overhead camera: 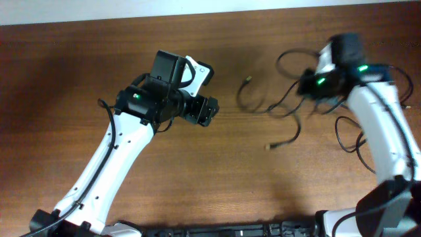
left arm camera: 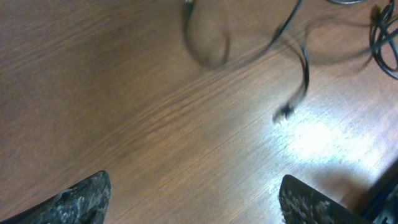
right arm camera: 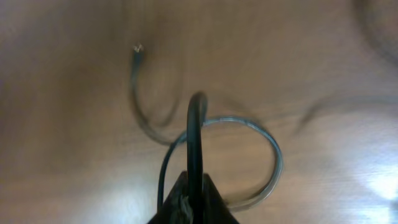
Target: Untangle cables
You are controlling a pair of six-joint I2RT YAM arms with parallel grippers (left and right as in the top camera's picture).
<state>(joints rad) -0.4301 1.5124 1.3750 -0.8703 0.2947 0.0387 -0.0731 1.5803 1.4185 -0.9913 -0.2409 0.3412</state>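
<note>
One broad wooden table [overhead camera: 66, 79] fills the scene. Over its middle the left arm [overhead camera: 112, 164] reaches in from the near left, and the right arm [overhead camera: 381, 125] stands along the right edge. The left gripper [overhead camera: 208, 110] hangs above bare wood with its jaws spread wide and nothing between them. The right gripper [right arm camera: 194, 200] is clenched on one strand of the cables [overhead camera: 289, 105], which lie in loose loops on the right half of the table, between the two arms and close by the right one. From here I would call the job partly done. Two plug ends, a far one [overhead camera: 247, 80] and a near one [overhead camera: 268, 147], lie free and well apart, but the strands cross one another beside the right gripper and need pulling apart. Only the overhead view shows the whole spread. The right wrist view alone shows the pinched strand arching up into a loop. The left wrist view alone makes plain that those jaws are empty, with one plug well ahead of them.
</note>
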